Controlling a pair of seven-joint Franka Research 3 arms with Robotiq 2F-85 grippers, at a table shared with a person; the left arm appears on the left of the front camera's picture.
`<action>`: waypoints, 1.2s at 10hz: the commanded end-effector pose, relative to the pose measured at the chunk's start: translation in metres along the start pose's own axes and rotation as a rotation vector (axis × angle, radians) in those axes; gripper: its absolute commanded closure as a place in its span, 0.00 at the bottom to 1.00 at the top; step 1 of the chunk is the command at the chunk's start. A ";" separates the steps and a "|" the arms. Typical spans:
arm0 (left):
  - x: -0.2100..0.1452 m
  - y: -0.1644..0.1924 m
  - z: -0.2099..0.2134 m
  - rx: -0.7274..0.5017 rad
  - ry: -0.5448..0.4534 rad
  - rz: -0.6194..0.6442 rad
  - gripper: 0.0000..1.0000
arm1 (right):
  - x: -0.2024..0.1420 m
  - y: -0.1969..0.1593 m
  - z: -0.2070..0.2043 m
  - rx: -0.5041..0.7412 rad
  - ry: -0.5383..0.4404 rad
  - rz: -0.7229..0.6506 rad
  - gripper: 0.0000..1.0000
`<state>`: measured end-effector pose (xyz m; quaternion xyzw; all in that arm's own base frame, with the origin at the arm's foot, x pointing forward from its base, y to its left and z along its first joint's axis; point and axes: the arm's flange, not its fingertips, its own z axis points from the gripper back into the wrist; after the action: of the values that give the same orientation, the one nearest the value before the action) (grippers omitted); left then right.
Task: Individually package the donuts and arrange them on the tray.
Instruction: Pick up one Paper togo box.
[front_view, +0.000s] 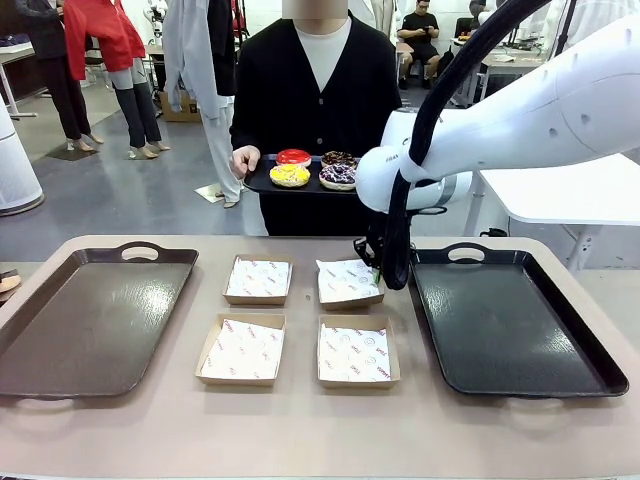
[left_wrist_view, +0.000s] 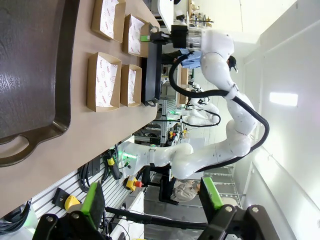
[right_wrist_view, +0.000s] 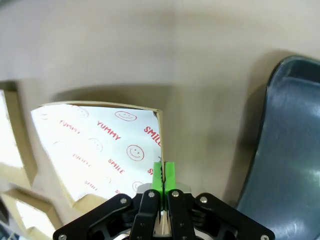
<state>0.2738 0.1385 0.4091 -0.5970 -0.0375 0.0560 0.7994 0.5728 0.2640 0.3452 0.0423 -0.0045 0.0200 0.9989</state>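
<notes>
White arm (front_view: 560, 110) bears black cable (front_view: 398, 215), black end effector (right_wrist_view: 163, 167), green pads (right_wrist_view: 170, 172).

Red donut (front_view: 293, 157), far left; chocolate donut (front_view: 338, 157), far right; yellow donut (front_view: 290, 176), near left; purple sprinkled donut (front_view: 338, 175), near right. All flat, on held black tray (front_view: 258, 185).

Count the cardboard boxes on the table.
4, in a two-by-two block: back left box; back right box, its edge pinched by the right gripper; front left box; front right box.

Right arm (front_view: 520, 120) above far-right box (front_view: 347, 283); bare table (front_view: 300, 435) strips between boxes (front_view: 243, 350) and trays (front_view: 95, 320).
</notes>
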 end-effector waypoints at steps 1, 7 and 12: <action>0.000 -0.001 0.001 -0.005 -0.003 0.006 0.00 | -0.011 0.011 0.062 -0.016 -0.008 0.066 1.00; 0.000 -0.001 0.001 -0.005 -0.003 0.006 0.00 | -0.006 0.015 0.162 -0.074 -0.012 0.053 1.00; 0.000 -0.001 0.001 -0.005 -0.003 0.006 0.00 | -0.004 0.006 0.145 -0.052 0.025 0.030 1.00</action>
<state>0.2738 0.1385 0.4091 -0.5969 -0.0374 0.0559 0.7995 0.5716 0.2574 0.4800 0.0145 0.0146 0.0308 0.9993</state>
